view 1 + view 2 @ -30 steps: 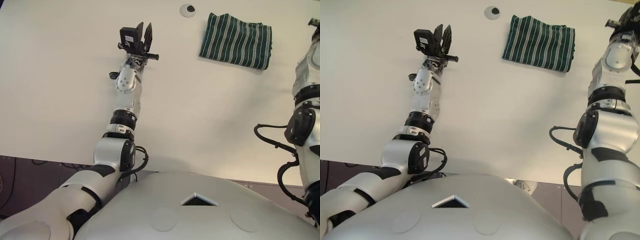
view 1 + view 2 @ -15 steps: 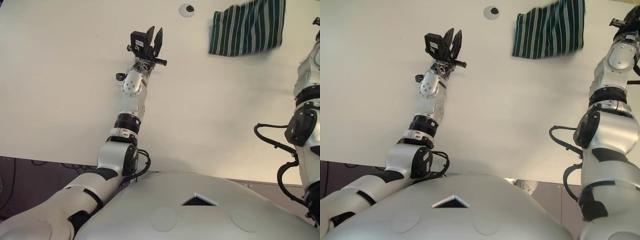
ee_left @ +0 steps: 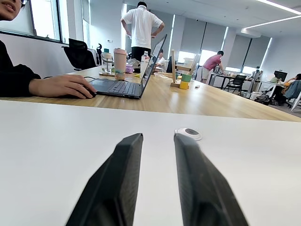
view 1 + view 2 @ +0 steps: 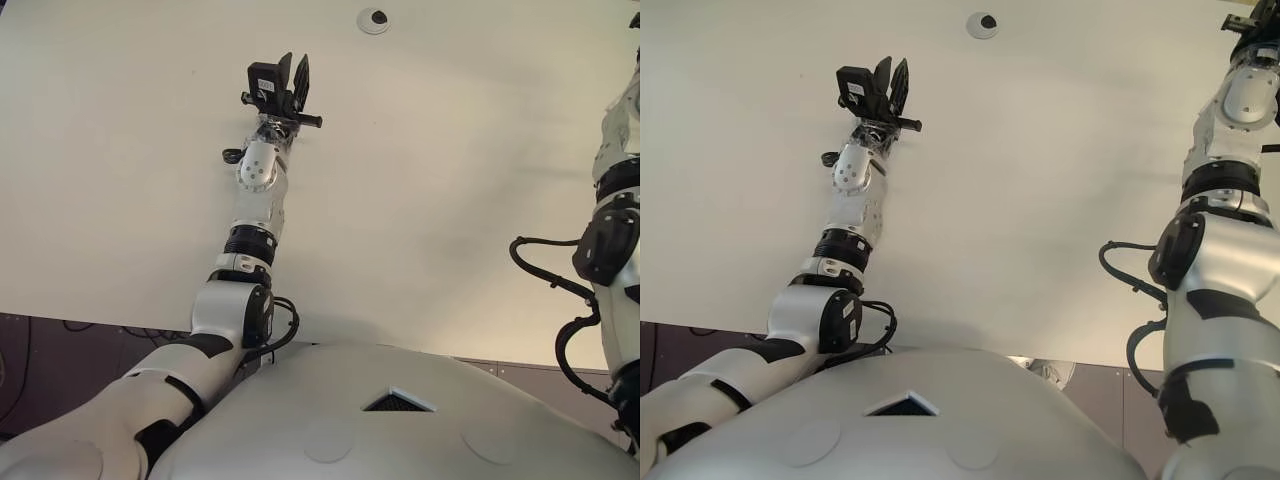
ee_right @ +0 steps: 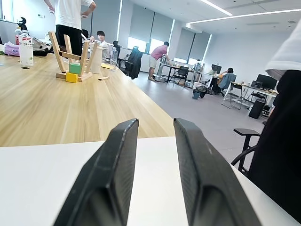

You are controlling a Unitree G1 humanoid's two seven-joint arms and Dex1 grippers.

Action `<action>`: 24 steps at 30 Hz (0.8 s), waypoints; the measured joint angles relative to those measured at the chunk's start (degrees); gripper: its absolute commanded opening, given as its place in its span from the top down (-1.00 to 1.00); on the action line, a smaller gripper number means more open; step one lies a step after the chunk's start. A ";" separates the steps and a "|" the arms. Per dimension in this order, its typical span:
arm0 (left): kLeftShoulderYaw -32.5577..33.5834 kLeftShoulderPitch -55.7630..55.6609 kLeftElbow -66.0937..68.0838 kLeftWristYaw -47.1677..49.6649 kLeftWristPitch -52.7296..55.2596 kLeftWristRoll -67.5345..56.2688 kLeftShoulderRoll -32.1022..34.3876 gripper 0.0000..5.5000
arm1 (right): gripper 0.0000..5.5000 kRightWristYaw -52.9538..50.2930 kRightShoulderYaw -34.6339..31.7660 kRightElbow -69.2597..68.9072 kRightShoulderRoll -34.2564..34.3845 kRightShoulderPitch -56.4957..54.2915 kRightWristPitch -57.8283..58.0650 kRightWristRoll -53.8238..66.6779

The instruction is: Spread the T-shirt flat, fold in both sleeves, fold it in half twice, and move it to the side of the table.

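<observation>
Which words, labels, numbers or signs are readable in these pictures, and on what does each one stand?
No text can be read here.
The sticker on the left gripper: too small to read.
The carton on the wooden table: print too blurred to read.

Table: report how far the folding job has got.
Done, it seems: the T-shirt, folded at the far right of the table a second ago, has gone from that spot. In hand: nothing; the left hand and right hand are open and empty. Left: nothing evident, though where the shirt ended up cannot be confirmed.
</observation>
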 measured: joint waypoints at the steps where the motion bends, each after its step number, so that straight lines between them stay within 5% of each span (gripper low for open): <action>1: 0.17 -0.06 0.17 0.15 -0.01 0.06 0.12 0.58 | 0.51 0.05 0.08 -0.01 0.00 -0.39 0.00 -0.01; 24: 1.59 -1.74 3.00 3.18 -1.30 1.04 0.84 0.58 | 0.51 0.20 0.13 -0.03 -0.01 -0.52 0.36 -0.02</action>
